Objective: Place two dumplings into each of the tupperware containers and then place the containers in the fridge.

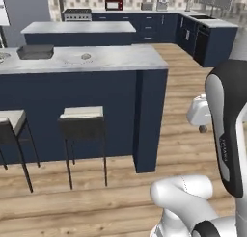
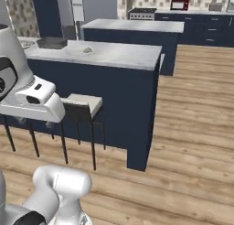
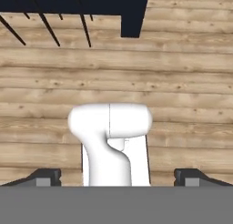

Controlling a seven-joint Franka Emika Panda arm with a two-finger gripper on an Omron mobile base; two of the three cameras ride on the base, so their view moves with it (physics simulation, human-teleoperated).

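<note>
My gripper is open, its two dark fingertips set wide apart with nothing between them. It hangs over the wooden floor and points down, well short of the island counter. The white hand shows right of the island, and again at the left beside a stool. On the counter a small lump, perhaps a dumpling, lies on a round pale plate; it is too small to be sure. The dark container on the island's left part may be one of the tupperware containers. A tall grey-silver face at the back may be the fridge.
A dark shallow container sits on the island's left part. Two stools stand against its near side. A second counter lies behind, then dark blue cabinets, a stove and a red microwave. Open wooden floor runs right of the island.
</note>
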